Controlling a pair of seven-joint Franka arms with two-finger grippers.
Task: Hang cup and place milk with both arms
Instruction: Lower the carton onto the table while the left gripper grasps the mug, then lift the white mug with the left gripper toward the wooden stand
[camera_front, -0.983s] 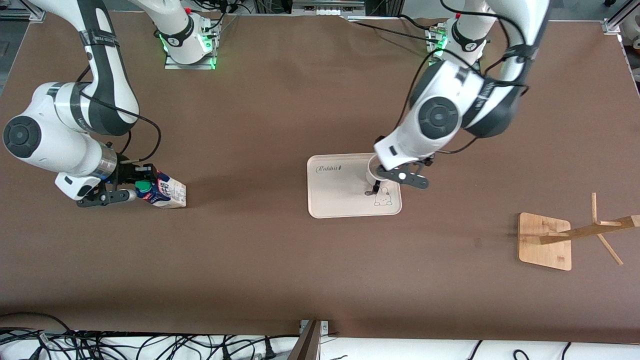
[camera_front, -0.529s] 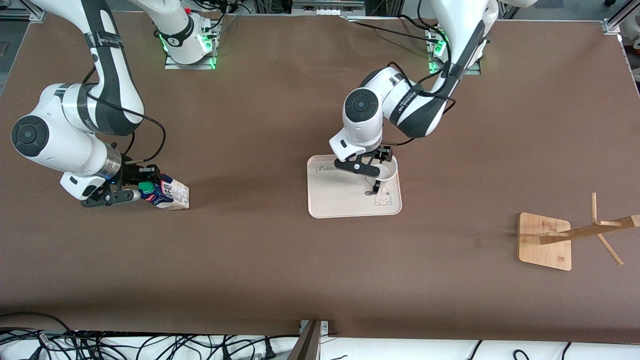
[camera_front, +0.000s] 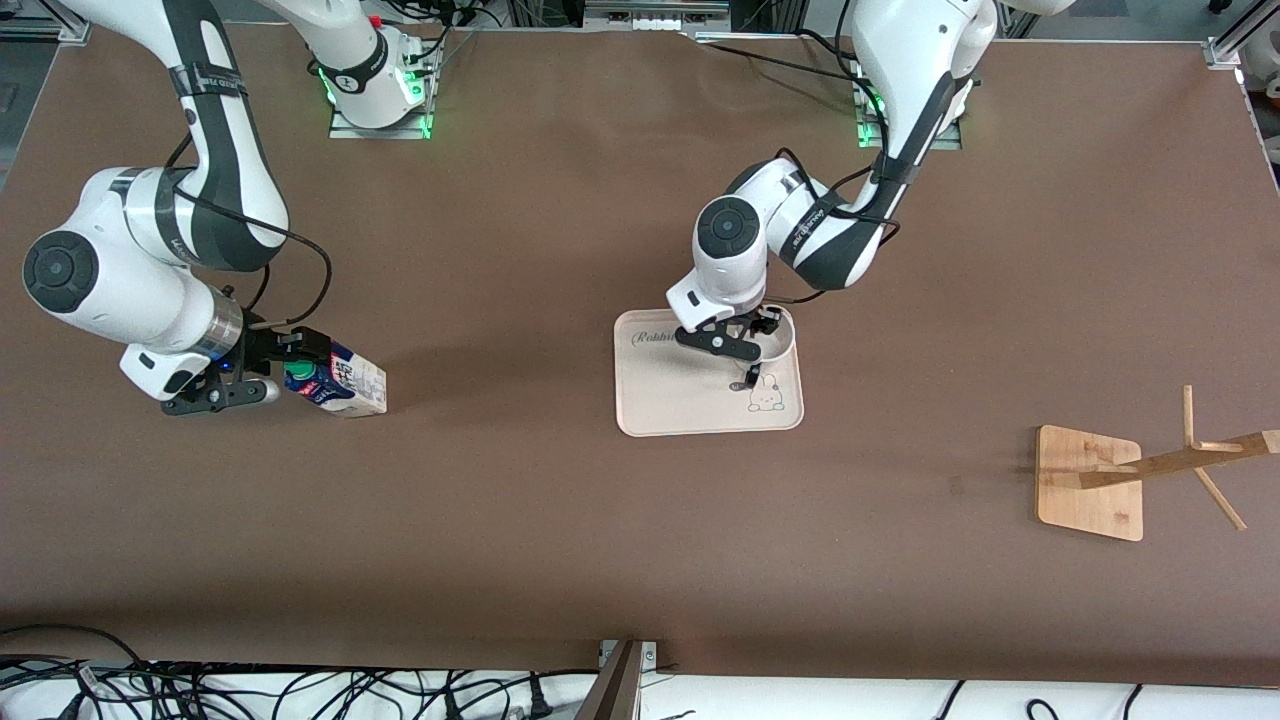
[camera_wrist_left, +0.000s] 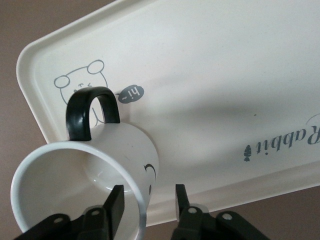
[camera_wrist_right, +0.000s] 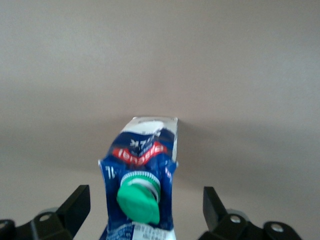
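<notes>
The cup (camera_wrist_left: 85, 185) stands on the cream rabbit tray (camera_front: 660, 400), at the corner toward the left arm's end and farther from the front camera. The left gripper (camera_wrist_left: 145, 202) is set astride its rim, one finger inside and one outside, narrowed but not visibly clamped; the grasping step is judged to be in hand. A firm pinch and a lift toward the wooden rack (camera_front: 1100, 480) are called for next. The milk (camera_wrist_right: 142, 185) stands on the table between the wide-spread fingers of the right gripper (camera_wrist_right: 145, 210), ungripped.
</notes>
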